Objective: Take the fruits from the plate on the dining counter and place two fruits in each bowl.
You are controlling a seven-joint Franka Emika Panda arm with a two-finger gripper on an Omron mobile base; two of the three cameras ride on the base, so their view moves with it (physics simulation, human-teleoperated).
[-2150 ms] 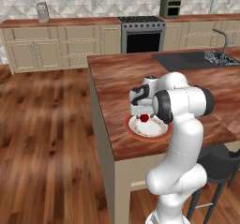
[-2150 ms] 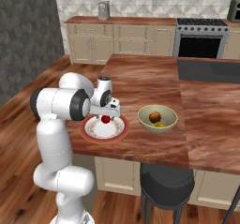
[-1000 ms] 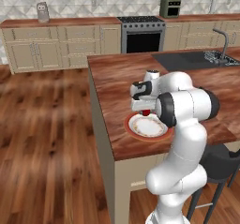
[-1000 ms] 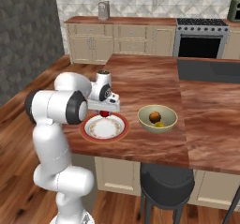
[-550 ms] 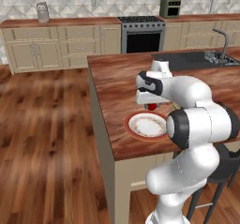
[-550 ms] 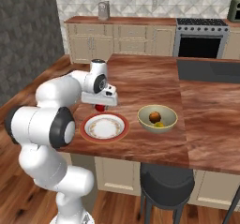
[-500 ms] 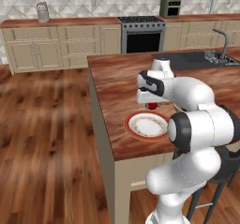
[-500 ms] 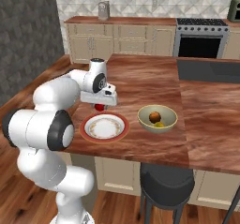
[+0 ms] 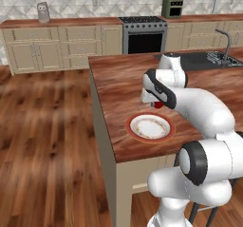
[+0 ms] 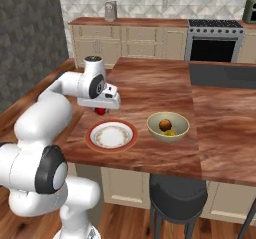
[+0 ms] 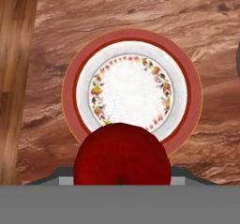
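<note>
One red fruit is held in my jaws above the emptied plate (transport step); next, carry it to a bowl.

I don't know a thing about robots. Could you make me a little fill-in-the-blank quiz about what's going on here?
1. The gripper holds a small round fruit whose colour is ____.
2. The plate below it now holds ____ fruits.
3. The olive bowl sits on the ____ counter.
4. The plate's wide rim is ____ in colour.

Missing words: red; no; dining; red-orange
</note>
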